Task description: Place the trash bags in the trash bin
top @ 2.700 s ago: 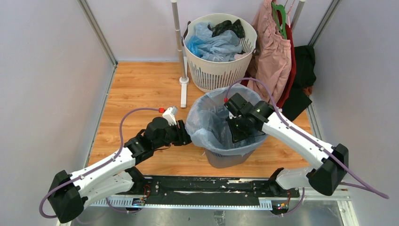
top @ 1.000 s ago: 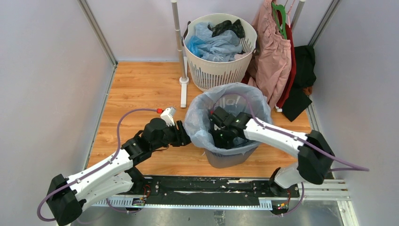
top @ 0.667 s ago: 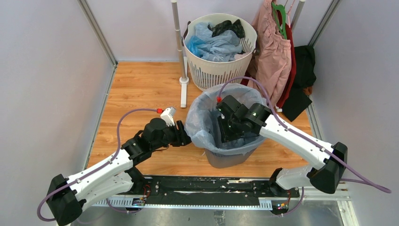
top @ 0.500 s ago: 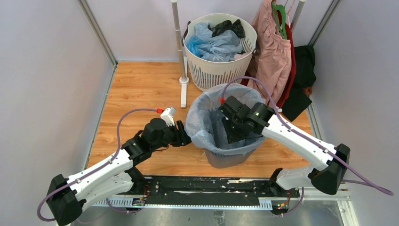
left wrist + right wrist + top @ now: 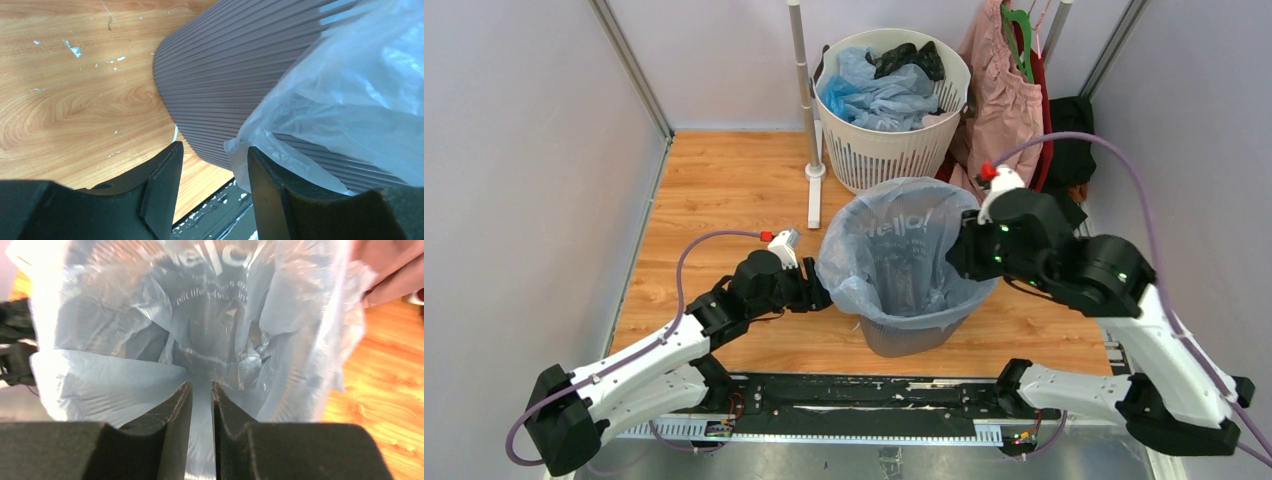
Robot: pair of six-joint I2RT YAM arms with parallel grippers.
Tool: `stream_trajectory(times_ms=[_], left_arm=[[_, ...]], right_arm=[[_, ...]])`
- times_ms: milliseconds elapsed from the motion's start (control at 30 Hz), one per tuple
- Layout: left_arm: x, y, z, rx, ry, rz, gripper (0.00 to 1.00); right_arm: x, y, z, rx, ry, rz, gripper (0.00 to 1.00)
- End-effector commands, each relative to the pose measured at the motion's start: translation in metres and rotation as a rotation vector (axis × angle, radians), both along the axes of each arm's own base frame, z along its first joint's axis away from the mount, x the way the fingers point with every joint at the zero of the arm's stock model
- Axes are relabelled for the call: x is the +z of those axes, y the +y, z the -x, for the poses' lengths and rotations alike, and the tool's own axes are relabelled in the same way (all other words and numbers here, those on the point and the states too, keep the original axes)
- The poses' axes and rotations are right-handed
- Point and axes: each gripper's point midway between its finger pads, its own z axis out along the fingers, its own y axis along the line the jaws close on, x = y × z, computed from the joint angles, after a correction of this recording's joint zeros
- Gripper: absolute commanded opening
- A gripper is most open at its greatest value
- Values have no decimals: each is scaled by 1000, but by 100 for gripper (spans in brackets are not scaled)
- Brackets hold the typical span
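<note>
left wrist view alone: the left gripper (image 5: 214, 151) has its 2 fingers well parted; wood floor (image 5: 75, 100) and the trash bin (image 5: 235, 65) show in the gap. a loose corner of the trash bag (image 5: 360, 100) hangs against one finger's inner side, nothing clamped.
right wrist view alone: the right gripper (image 5: 202, 386) is drawn to a thin slit with pale blue film showing behind it, nothing pinched. beyond its tips the bag's mouth gapes, "hello" lettering on the far wall.
top view alone: the 2 grippers sit at opposite rims of the bin; a white slotted basket (image 5: 889, 150) stands beyond it, a pink garment (image 5: 1004, 110) beyond the right gripper.
bin: dark grey, finely ribbed, rounded, tapering downward.
bag: thin, crinkly, see-through — folded over the rim.
bag's place: lining the bin, between the 2 grippers.
</note>
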Motion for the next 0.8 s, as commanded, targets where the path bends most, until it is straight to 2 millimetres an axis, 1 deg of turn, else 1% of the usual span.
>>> stream_trajectory(times_ms=[0,133,267,333,367,467,567,700,767], left_arm=[[-10,-5,4,-45,23,-43,55],[-15,-6,4,-52,31,-52,55],[-17,-6,4,-52,34,-57,55],[-15,-6,4,-50,33,-55,55],[-13,-5,4,-50,28,-52,55],[-8,-3,3,-44,17,-54,56],[-5,-3,3,-47,13,-61,58],[-5,-3,3,-48,16,-64,58],[-4,-3,4,-49,19,-66,60]], right_arm=[[27,-37,-1,-98,-114,6,26],[25,-62,1,-203,-134,15,27],[15,-99,3,-386,-139,58,35],[9,-111,5,-440,-135,72,40],[5,-114,6,-464,-130,72,43],[-5,-119,7,-501,-113,74,46],[-16,-123,8,-536,-96,87,52],[-27,-124,7,-555,-70,110,55],[-25,-126,5,-567,-72,118,55]])
